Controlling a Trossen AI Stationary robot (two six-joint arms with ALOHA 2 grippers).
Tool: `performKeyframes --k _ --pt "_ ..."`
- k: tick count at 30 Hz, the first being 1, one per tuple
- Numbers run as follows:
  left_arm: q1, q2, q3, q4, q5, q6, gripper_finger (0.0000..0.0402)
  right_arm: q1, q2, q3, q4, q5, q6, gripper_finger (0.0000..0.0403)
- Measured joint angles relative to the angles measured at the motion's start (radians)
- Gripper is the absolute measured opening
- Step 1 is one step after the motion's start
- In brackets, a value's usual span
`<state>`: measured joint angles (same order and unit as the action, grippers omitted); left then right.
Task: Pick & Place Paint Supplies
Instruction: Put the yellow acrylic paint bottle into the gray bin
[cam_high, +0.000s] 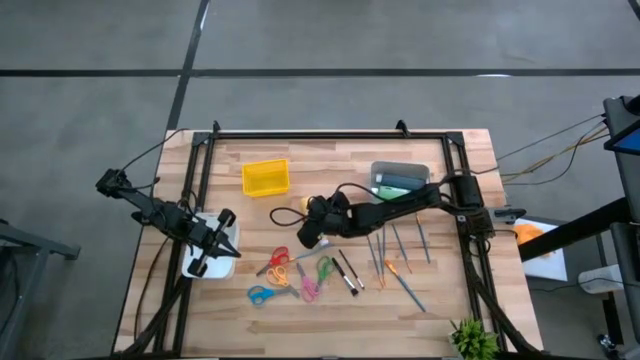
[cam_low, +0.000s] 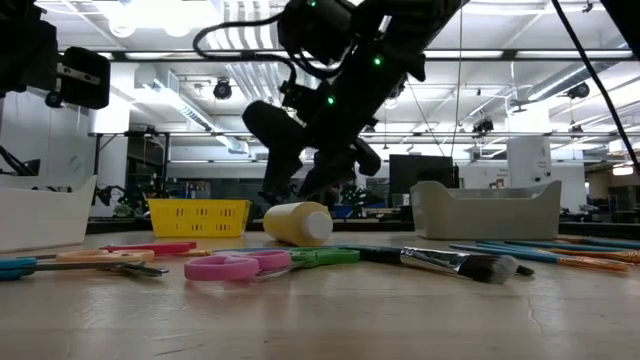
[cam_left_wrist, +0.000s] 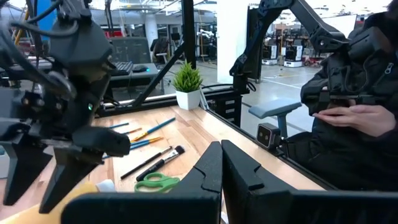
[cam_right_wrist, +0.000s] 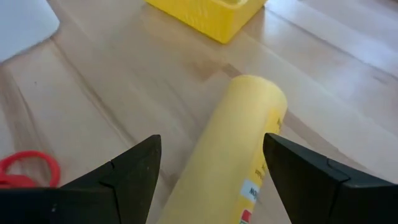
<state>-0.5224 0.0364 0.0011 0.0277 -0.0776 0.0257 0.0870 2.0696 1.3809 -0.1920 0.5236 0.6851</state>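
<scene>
Right gripper (cam_right_wrist: 211, 171) stands with fingers spread wide, one on each side of the yellow paint bottle (cam_right_wrist: 233, 149), which lies on its side on the wooden table (cam_right_wrist: 124, 93); contact between fingers and bottle cannot be confirmed. In the overhead view this gripper (cam_high: 310, 232) is near the table centre, with the bottle (cam_high: 288, 215) just beside it, short of the yellow basket (cam_high: 265, 177). The low view shows the bottle (cam_low: 297, 223) resting flat on the table under the arm. Beyond the gripper, several pairs of scissors (cam_high: 290, 275) in red, orange, blue, pink and green lie toward the front edge, with black-shafted brushes (cam_high: 347, 272) beside them. Thin grey, teal and orange brushes and pens (cam_high: 400, 255) are spread to the right. A grey bin (cam_high: 400, 172) at the rear right contains a green bottle (cam_high: 396, 183). Left gripper (cam_high: 212, 250) waits, fingers closed, over a white bin (cam_high: 196, 262) at the table's left side.
</scene>
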Motion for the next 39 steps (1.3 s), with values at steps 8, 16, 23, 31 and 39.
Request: performKeyframes --k 8,16,23,31,39 --pt "0.0 0.0 0.0 0.0 0.0 0.0 0.0 0.0 0.036 0.0 -0.007 -0.001 0.015 0.028" --pt "0.0 0.0 0.0 0.0 0.0 0.0 0.0 0.0 0.054 0.0 -0.047 -0.021 0.05 0.028" --pt "0.0 0.0 0.0 0.0 0.0 0.0 0.0 -0.004 0.066 -0.001 -0.087 -0.052 0.065 0.028" --pt "0.0 0.0 0.0 0.0 0.0 -0.001 0.0 -0.005 0.068 -0.001 -0.1 -0.056 0.064 0.0278" --pt "0.0 0.0 0.0 0.0 0.0 -0.003 0.0 -0.005 0.068 -0.001 -0.098 -0.06 0.046 0.0215"
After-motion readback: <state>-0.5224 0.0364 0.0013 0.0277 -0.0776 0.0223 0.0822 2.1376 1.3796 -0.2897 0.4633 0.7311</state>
